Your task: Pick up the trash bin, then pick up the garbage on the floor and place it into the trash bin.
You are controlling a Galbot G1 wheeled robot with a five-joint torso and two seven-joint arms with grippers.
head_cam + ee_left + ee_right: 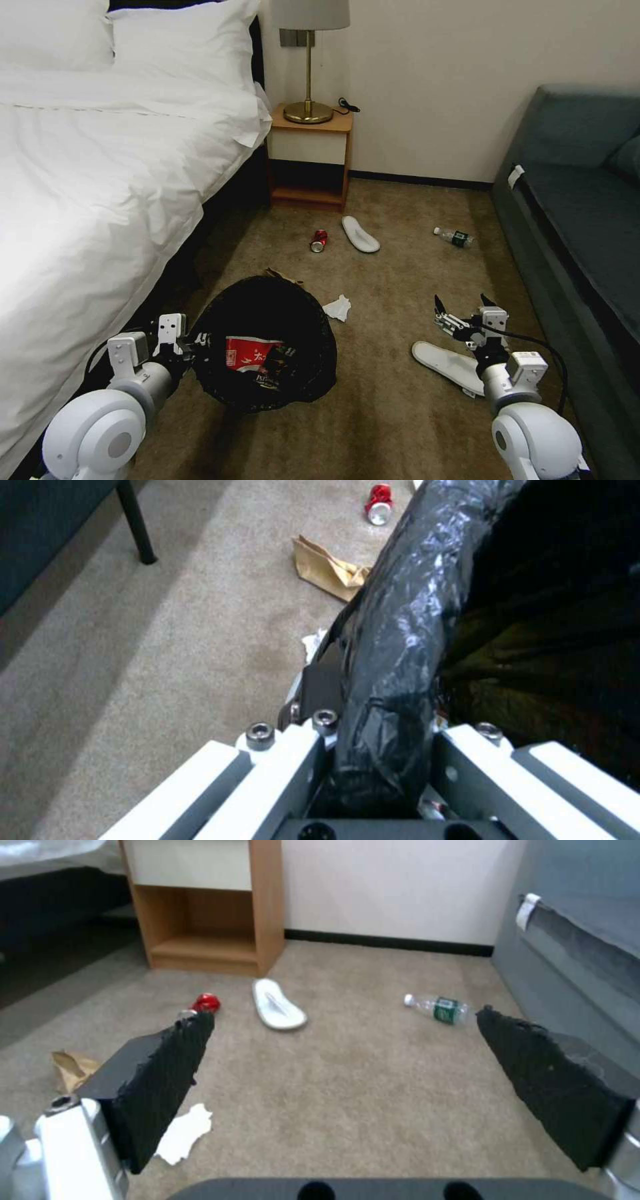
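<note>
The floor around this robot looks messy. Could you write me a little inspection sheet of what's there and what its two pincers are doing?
Surface: brown carpet, strewn with litter.
Job's things: trash bin with black bag, held off the floor, red-white wrapper inside. Loose: red can, two white slippers, clear bottle, white tissue, brown paper.
Clutter: nothing seen beyond the litter.
Pincers: left pincer shut on the bin's rim; right pincer open, empty, above the near slipper.
Cables: black cable on the right arm; lamp cord on the nightstand.
Surroundings: bed on the left, nightstand with lamp, sofa on the right.
</note>
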